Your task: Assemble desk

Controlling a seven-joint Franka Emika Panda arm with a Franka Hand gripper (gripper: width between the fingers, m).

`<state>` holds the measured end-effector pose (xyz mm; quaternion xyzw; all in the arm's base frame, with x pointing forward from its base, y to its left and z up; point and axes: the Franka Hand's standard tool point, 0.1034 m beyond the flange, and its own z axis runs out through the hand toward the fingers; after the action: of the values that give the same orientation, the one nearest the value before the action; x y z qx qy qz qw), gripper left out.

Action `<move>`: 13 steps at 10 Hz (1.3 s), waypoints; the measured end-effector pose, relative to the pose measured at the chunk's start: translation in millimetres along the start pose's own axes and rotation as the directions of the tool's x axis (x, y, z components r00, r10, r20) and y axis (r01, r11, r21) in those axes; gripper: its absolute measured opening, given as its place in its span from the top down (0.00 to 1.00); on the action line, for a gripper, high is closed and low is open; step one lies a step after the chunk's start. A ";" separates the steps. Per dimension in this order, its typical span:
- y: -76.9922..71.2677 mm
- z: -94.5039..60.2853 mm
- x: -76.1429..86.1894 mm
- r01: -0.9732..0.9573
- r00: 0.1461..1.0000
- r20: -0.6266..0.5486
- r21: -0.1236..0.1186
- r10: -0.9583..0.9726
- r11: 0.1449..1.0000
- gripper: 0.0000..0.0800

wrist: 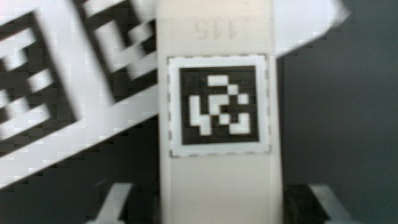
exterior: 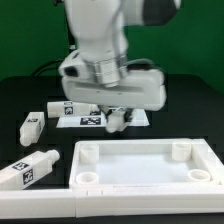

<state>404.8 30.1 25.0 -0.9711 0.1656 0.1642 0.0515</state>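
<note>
Desk top [exterior: 140, 168] one; legs [exterior: 28, 171] four, one leg [wrist: 217, 110] in claw [wrist: 221, 196].

The table [exterior: 40, 145] is black, and the backdrop [exterior: 25, 40] behind it is green. The robot arm [exterior: 100, 40] is glossy white with grey shading. The desk top [exterior: 140, 187] is plain white. Three legs [exterior: 27, 170] toward the table's edge on the exterior view's left are white, each with a black-and-white square tag. The fourth leg [wrist: 214, 190] looks creamy white up close. Its tag [wrist: 217, 108] is a blocky white figure on a black square with a white border. The marker board [wrist: 63, 80] is white with bold black squares.
</note>
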 end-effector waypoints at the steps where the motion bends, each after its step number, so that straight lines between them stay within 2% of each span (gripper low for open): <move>1: 5.9 0.7 2.3 0.087 0.996 0.001 0.004 -0.087 0.996 0.64; 4: 7.1 0.8 2.6 0.251 0.968 0.001 0.004 -0.251 0.968 0.64; 5: -8.6 -3.8 4.2 0.371 0.928 -0.023 -0.028 -0.372 0.928 0.64; 6: -43.1 -6.2 3.7 0.500 0.861 -0.075 -0.053 -0.502 0.865 0.64; 7: -54.6 -3.4 0.7 0.546 0.830 -0.089 -0.066 -0.550 0.835 0.64; 8: -47.8 0.5 -0.5 0.557 0.820 -0.098 -0.087 -0.563 0.826 0.64; 9: -45.8 0.1 0.0 0.625 0.770 -0.085 -0.097 -0.632 0.774 0.64; 11: -46.8 0.0 0.2 0.689 0.713 -0.077 -0.105 -0.697 0.717 0.64; 12: -56.8 -3.2 -0.3 0.787 0.592 -0.072 -0.164 -0.803 0.595 0.64; 13: -71.4 -3.3 -5.0 0.888 0.411 -0.044 -0.207 -0.911 0.411 0.64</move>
<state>425.5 98.2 33.0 -0.9175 -0.3919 0.0497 0.0455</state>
